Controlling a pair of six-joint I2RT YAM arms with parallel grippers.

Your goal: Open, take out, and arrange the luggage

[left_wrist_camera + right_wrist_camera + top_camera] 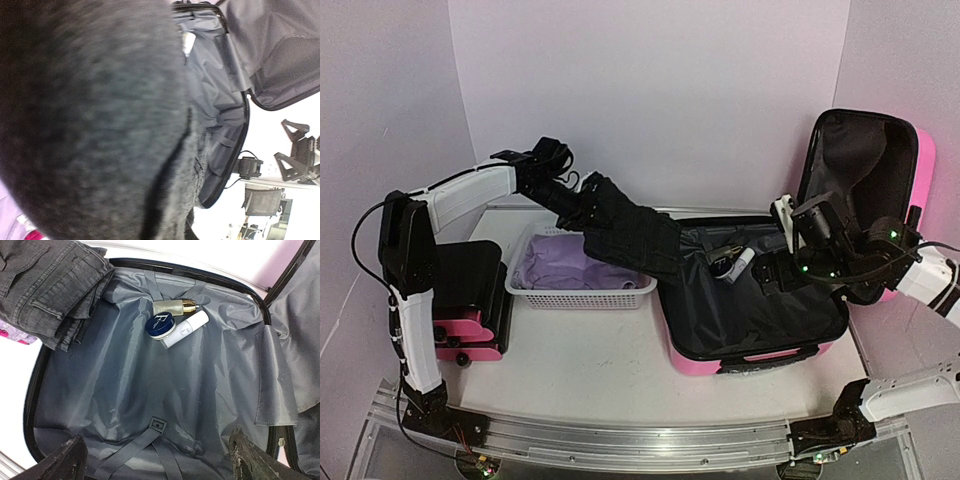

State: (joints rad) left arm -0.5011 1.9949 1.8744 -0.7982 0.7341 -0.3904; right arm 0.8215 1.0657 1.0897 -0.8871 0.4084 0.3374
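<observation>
Ok, luggage (pixel 750 310) lies open just R of the basket (pixel 580 295). L gripper (pixel 563 180) is clamped on grey trousers (pixel 630 235), held above the basket, prob. for drop-off. R gripper (pixel 157 462), jaws wide and empty, hovers further R, prob. to reach the toiletries (pixel 172 325).

Glossy pink on the luggage (pixel 912 150) shell, black trim, grey-black lining (pixel 150 385). Over the luggage's left rim, faded charcoal trousers (pixel 620 235). Left of the luggage, white mesh basket (pixel 582 297) with lilac cloth (pixel 555 262). Inside the luggage, blue-lidded jar (pixel 161 324), white tube (pixel 186 329), pale gold-capped bottle (pixel 172 306).
</observation>
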